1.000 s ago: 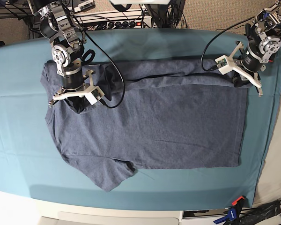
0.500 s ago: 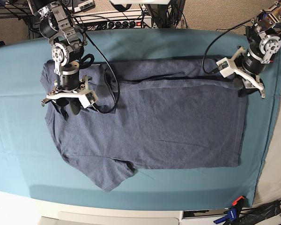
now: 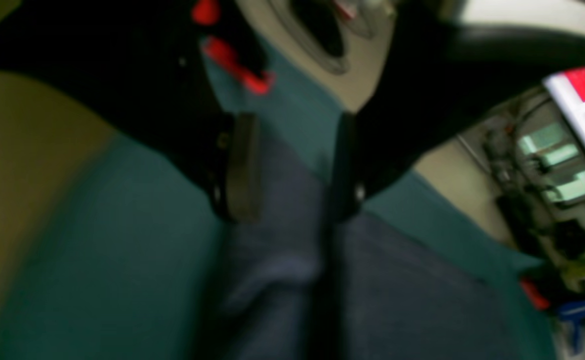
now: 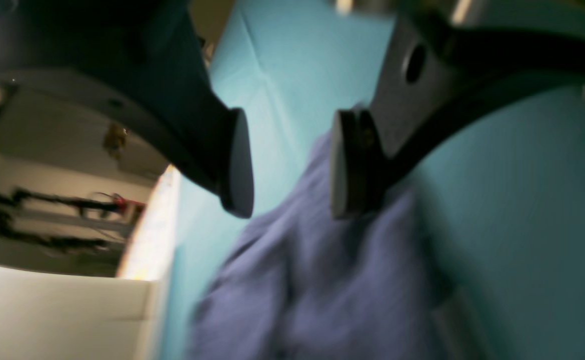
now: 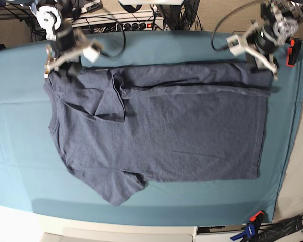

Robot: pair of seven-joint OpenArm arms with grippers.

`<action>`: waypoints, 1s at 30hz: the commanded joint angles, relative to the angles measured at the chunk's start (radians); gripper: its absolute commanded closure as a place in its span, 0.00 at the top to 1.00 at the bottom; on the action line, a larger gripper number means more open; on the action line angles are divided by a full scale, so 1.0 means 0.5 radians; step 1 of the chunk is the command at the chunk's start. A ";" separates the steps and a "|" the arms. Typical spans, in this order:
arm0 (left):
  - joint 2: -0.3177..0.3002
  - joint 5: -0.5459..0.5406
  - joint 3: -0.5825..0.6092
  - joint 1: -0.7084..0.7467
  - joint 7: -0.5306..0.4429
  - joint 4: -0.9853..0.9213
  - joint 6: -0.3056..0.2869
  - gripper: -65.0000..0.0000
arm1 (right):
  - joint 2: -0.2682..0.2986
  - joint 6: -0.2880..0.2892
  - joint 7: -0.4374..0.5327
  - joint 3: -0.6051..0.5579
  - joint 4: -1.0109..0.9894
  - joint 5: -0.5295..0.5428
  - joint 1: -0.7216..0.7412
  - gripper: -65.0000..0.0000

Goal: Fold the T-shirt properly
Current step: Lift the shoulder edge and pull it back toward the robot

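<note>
The slate-blue T-shirt (image 5: 161, 131) lies flat on the teal table cover (image 5: 20, 131), collar to the view's left. Its far long edge is folded in over the body, and the far sleeve (image 5: 111, 98) lies folded onto the chest. In the base view my right gripper (image 5: 70, 65) hovers open over the far left shoulder corner. My left gripper (image 5: 256, 58) hovers open over the far right hem corner. Both wrist views are blurred. They show my left gripper (image 3: 292, 200) and my right gripper (image 4: 290, 200) with empty gaps above the T-shirt (image 3: 282, 280) (image 4: 312, 290).
A power strip and cables (image 5: 126, 22) run along the table's far edge. A red and blue clamp (image 5: 251, 227) sits at the near right corner. The near sleeve (image 5: 122, 189) reaches toward the front edge. Teal cover shows on every side of the shirt.
Both grippers opened, let go of the shirt's folded far edge, and pulled back toward the far table edge. The far sleeve now lies folded on the chest.
</note>
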 commanded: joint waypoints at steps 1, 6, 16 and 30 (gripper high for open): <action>-0.037 0.035 -0.019 0.027 -0.007 0.037 0.026 0.39 | 0.050 -0.014 0.001 0.018 0.018 -0.025 -0.048 0.40; -0.027 0.040 -0.019 0.048 -0.040 0.024 0.027 0.39 | 0.079 0.079 0.038 0.019 -0.192 0.098 -0.070 0.40; 0.059 0.039 -0.019 0.047 -0.094 0.021 0.027 0.39 | 0.079 0.079 0.092 0.015 -0.649 0.149 0.242 0.40; 0.089 0.040 -0.019 0.043 -0.092 0.019 0.026 0.39 | 0.079 0.089 0.131 0.015 -0.658 0.184 0.383 0.11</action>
